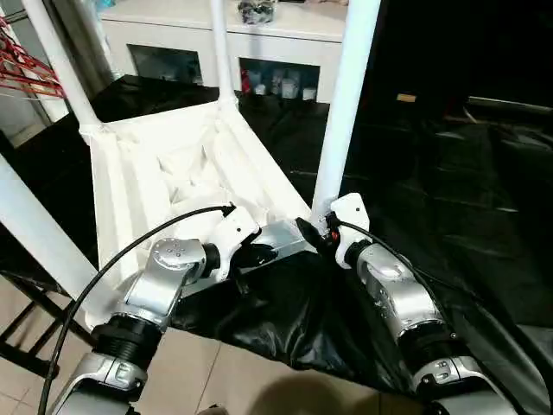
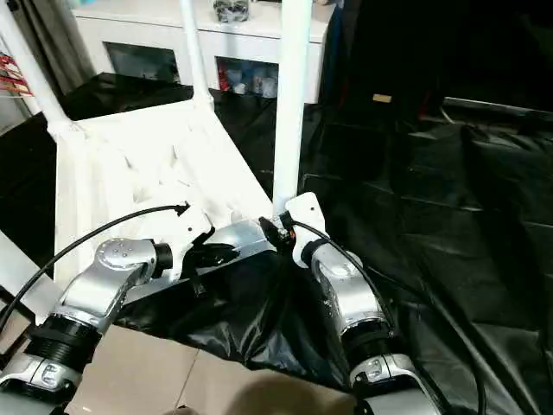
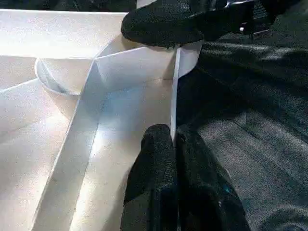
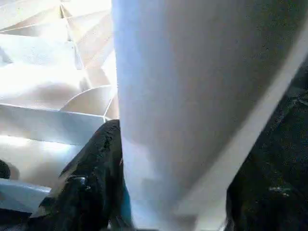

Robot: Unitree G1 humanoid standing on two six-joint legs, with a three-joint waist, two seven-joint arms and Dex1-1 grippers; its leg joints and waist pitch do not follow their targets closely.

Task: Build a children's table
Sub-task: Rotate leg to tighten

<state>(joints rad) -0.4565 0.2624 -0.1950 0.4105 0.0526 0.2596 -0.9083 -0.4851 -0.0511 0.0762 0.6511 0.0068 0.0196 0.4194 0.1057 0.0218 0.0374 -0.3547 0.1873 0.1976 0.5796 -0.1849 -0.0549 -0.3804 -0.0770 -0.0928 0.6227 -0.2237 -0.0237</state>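
**Upturned tabletop held at its near edge, one leg gripped at the corner**

The children's table (image 1: 164,173) lay upside down on the black-covered surface (image 1: 484,225), its ribbed underside facing up and its near edge hanging close to the surface's front edge. Legs stood up out of the corner sockets: a far-left leg (image 1: 60,60), a far-right leg (image 1: 222,52) and the near-right leg (image 1: 346,104), which rose straight out of the top of the head views. Another white tube (image 1: 34,229) slanted across the left edge of the left eye view.

The left gripper (image 3: 174,159) sat on the near rim (image 3: 174,96) of the tabletop. In the left wrist view its two black fingers (image 3: 154,173) were pressed together with the thin white rim wall running between them, so the jaws were clamped on the rim.

The right gripper (image 1: 324,233) was at the foot of the near-right leg, right at the near-right corner socket. In the right wrist view the white tube filled the space between the fingers (image 4: 91,178), one dark finger lying against each side of it, so the jaws were clamped around the leg. The two grippers were near each other along the same edge.

Beyond the surface stood a white cabinet (image 1: 285,35) with open compartments holding small items. Red hangers (image 1: 26,69) showed at the far left.
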